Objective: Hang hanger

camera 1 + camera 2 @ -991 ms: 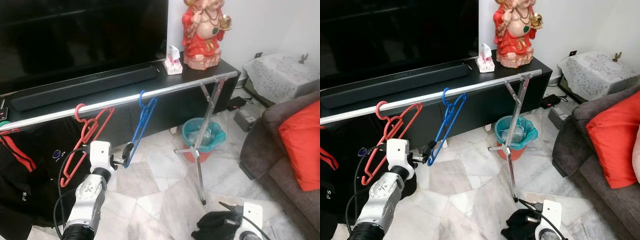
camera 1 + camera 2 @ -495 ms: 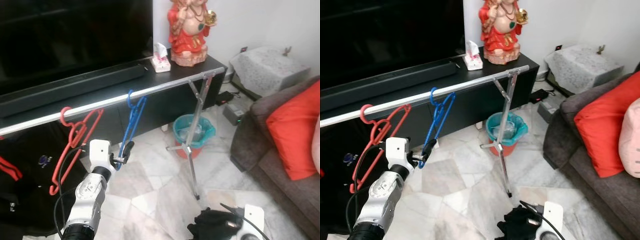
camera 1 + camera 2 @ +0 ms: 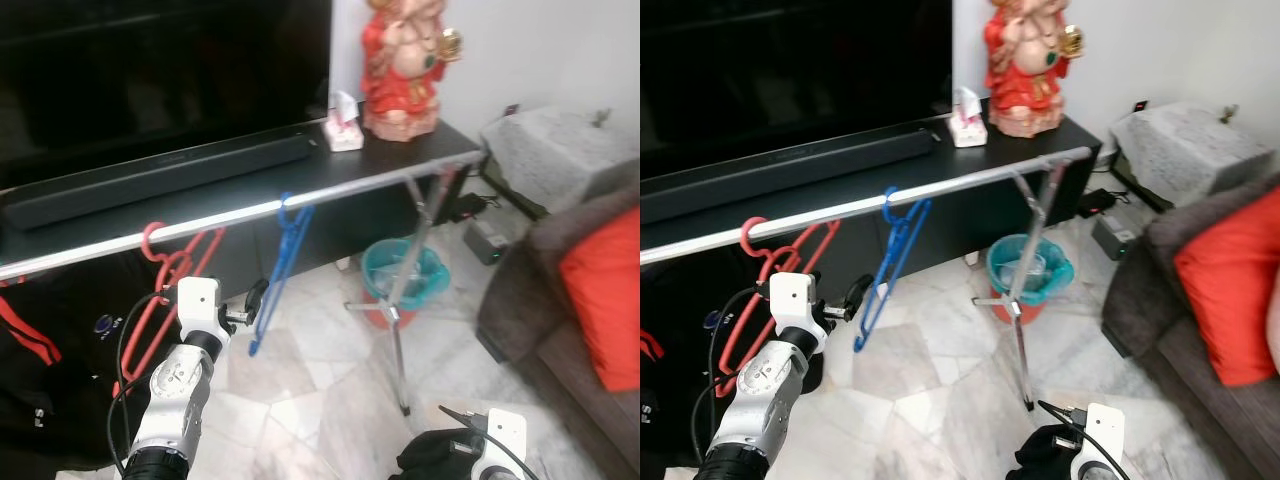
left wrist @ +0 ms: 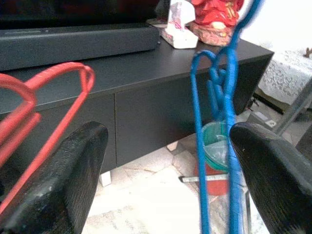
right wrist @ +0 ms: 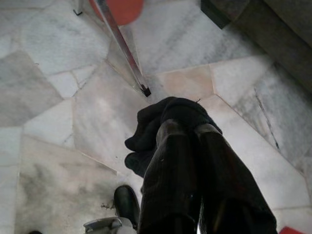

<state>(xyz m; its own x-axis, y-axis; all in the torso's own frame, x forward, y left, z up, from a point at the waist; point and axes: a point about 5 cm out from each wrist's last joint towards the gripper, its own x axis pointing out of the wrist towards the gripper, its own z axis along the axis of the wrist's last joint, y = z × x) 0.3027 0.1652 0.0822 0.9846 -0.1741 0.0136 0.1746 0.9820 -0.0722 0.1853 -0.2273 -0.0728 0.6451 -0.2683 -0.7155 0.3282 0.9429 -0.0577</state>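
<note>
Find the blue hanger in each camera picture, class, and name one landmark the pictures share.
Left eye view: blue hanger hangs on the rail, centre-left.
Right eye view: left of centre.
Left wrist view: right of middle.
Right wrist view: not in it.
Shared landmark: the rack's metal leg.

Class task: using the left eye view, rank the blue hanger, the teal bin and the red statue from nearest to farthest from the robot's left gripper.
1. Blue hanger: hangs on the rail, just beside the left gripper.
2. Teal bin: on the floor, off to the gripper's right, behind the rack's leg.
3. Red statue: up on the black cabinet, at the back.
</note>
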